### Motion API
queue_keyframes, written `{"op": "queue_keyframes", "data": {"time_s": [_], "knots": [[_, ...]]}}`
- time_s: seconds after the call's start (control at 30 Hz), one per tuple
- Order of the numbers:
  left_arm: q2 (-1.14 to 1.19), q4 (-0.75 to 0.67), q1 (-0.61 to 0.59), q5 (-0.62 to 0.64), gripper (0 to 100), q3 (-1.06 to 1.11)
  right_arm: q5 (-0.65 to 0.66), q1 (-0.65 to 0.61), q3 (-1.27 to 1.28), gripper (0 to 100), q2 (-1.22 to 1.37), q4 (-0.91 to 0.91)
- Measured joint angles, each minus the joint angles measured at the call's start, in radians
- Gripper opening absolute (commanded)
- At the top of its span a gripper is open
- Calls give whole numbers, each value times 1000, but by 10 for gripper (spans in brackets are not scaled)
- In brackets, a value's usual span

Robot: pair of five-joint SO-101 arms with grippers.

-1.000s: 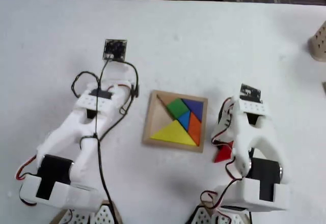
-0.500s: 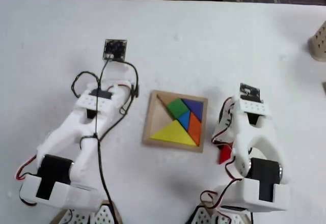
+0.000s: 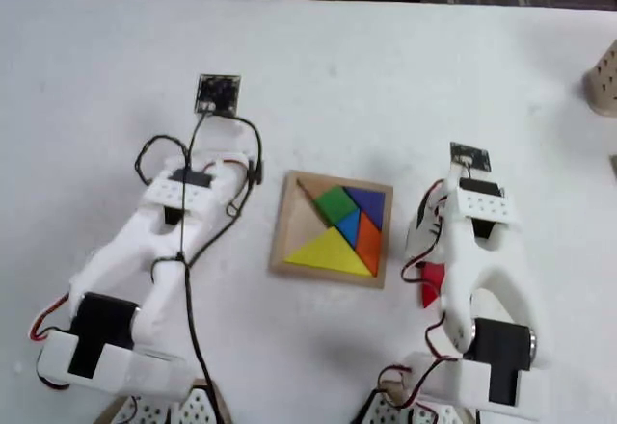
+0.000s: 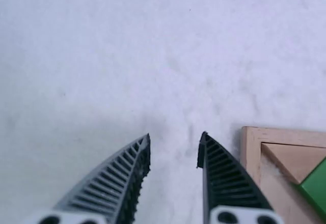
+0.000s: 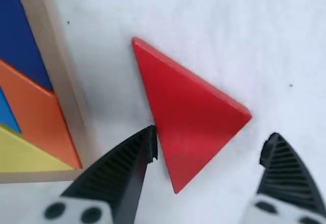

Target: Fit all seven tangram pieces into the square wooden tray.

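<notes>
The red triangle point(image 5: 188, 117) lies flat on the table point(image 3: 386, 77), just beside the outside of the tray point(image 3: 281, 231), on the side near the right arm point(image 3: 468, 241). It is the 1 piece not in yet. I count 6 in the tray, and the bare patch I can see is on the tray's far side from it, so that is likely its home. In the last second the right arm has slid forward over the triangle, so from above most of the red is now hidden under it. The triangle itself has moved a little away from the tray. The right gripper point(image 5: 211, 135) now hangs over it with its jaws spread wide, 1 on each side, holding nothing. 1 tip is very close to the triangle's edge, and I cannot tell if it touches. I think the grab comes next, and the lift is not yet done. The left arm point(image 3: 154, 241) has stayed put. The left gripper point(image 4: 174, 138) sits over bare table by the tray's other side, jaws a little apart with nothing in them. The tray wall is close on 1 side of the triangle, so there is little room there. The other side is open table. The piece will have to go up over the wall and across the other pieces.
</notes>
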Motion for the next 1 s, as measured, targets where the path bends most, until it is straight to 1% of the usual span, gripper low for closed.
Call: {"op": "queue_keyframes", "data": {"time_s": [0.13,0.27,0.4,0.47,0.6,1.0], "knots": [[0,0,0,0,169,0,49,0,-21,269,58,-31],[0,0,0,0,169,0,60,0,-74,269,135,-31],[0,0,0,0,169,0,106,0,-137,268,198,0],[0,0,0,0,169,0,123,2,-158,246,219,11],[0,0,0,0,169,0,132,2,-166,180,229,11],[0,0,0,0,169,0,140,3,-167,176,229,11]]}}
